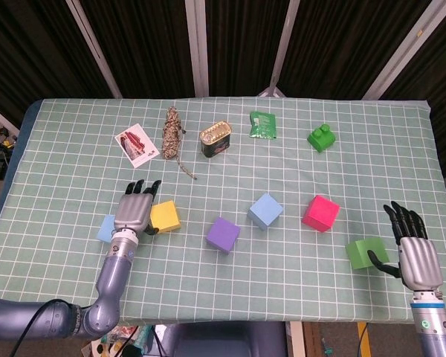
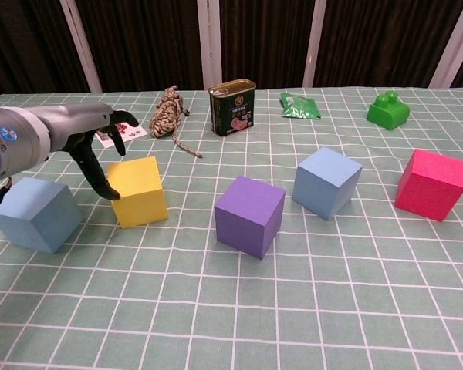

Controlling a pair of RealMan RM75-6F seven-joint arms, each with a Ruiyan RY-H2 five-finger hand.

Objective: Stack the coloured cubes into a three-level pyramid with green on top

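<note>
Nothing is stacked yet: every cube sits alone on the checked surface (image 1: 230, 171), so the whole pyramid is left to build. The yellow cube (image 2: 138, 190) lies left of centre, turned a little so one corner faces front; being a cube it has no long axis to speak of. The left hand (image 1: 135, 211) is right against its left side, fingers spread and thumb touching the face, but I judge it holds nothing so far. Just left of it is a blue cube (image 2: 35, 213); the purple cube (image 2: 249, 215), a second blue cube (image 2: 327, 182) and the pink cube (image 2: 430, 183) run off to the right, well apart. The green cube (image 1: 366, 252) sits near the front right edge, with the right hand (image 1: 415, 253) beside it, fingers spread and empty, its thumb close to the cube.
</note>
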